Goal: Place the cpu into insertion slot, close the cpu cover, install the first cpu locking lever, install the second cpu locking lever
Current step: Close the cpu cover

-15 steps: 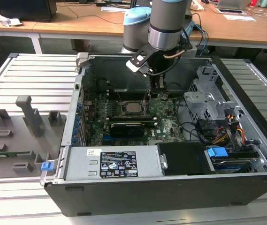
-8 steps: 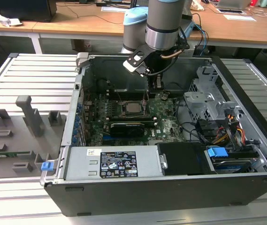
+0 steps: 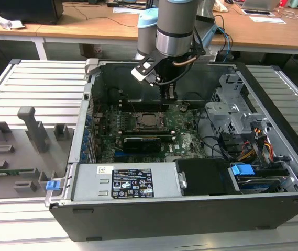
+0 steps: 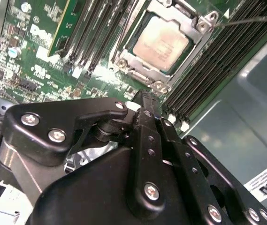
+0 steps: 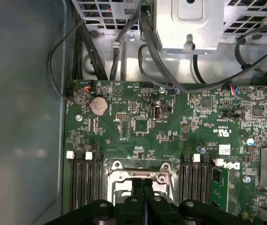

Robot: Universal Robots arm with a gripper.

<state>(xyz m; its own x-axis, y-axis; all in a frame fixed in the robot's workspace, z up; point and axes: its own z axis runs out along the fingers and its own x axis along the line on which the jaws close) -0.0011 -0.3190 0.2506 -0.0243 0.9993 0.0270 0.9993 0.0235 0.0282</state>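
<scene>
The cpu (image 4: pixel 161 44) lies in the insertion slot (image 3: pixel 138 116) on the green board, its silver top showing through the window of the cpu cover (image 4: pixel 132 71), which lies flat over it. A thin metal locking lever (image 4: pixel 250 19) runs out from one corner of the socket. My gripper (image 3: pixel 168 97) hangs just above the board at the socket's far edge, towards the exterior view's right. Its black fingers (image 5: pixel 142 183) are pressed together with nothing between them. In the second wrist view the gripper (image 4: pixel 145 96) ends just short of the cover's rim.
Black memory slots (image 4: pixel 208 70) flank the socket on both sides. A long black card (image 3: pixel 146 141) sits in front of it. The power supply (image 3: pixel 122 183), a metal drive cage (image 3: pixel 232 115) with cables, and the case walls (image 3: pixel 94 94) close in the board. Grey fixtures (image 3: pixel 28 130) stand outside.
</scene>
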